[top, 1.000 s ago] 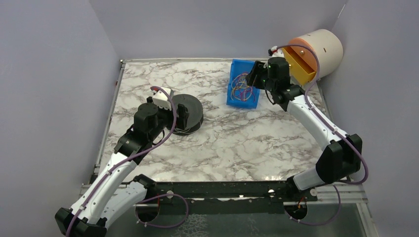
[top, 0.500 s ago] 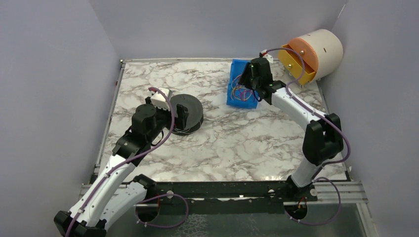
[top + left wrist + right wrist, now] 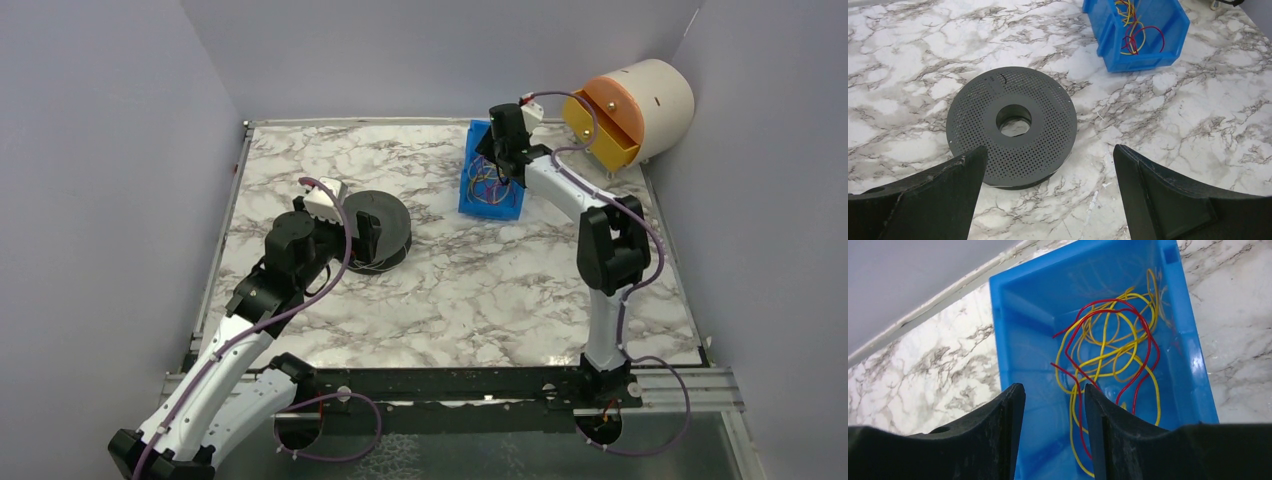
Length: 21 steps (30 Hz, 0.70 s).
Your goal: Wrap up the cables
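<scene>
The cables [image 3: 1108,352] are thin red and yellow wires tangled loosely inside a blue bin [image 3: 1193,370]. They also show in the top view [image 3: 485,181] and in the left wrist view [image 3: 1134,36]. My right gripper [image 3: 1054,388] hovers over the bin's inside, open with a narrow gap and holding nothing; some strands lie below, beside its right finger [image 3: 1108,430]. In the top view it [image 3: 497,160] is over the bin's far part. My left gripper [image 3: 1048,150] is wide open and empty, high above a black perforated spool [image 3: 1012,125] lying flat on the table.
A cream cylinder with an orange face and an open yellow drawer [image 3: 640,105] stands at the back right, close behind the right arm. Lilac walls close in the marble table [image 3: 450,300] at the back and on both sides. The spool [image 3: 378,226] lies left of centre.
My right arm has swung left, carrying its gripper from the bin's right side to over the bin's inside. The left arm and spool have not moved.
</scene>
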Each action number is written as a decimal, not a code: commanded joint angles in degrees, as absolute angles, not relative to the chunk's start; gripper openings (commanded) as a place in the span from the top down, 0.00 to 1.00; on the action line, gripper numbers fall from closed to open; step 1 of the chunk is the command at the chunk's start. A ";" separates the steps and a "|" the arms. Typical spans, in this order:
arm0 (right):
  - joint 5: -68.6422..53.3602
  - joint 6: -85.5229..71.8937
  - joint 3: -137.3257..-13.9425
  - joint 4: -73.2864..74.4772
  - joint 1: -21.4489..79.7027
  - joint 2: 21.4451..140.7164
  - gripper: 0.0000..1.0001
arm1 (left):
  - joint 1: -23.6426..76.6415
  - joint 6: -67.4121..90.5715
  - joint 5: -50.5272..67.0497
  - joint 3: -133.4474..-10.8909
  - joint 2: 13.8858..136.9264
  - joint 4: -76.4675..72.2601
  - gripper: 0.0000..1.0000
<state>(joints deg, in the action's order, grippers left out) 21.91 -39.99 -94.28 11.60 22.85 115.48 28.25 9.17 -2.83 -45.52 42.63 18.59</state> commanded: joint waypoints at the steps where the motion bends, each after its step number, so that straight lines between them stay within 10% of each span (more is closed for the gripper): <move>1: 23.20 -42.97 -98.14 11.42 21.28 119.93 0.50 | 28.57 9.43 -1.47 -46.36 41.97 18.06 0.01; 21: 22.20 -49.37 -108.61 13.21 19.78 131.58 0.58 | 28.56 9.14 -1.28 -46.23 44.36 17.98 0.01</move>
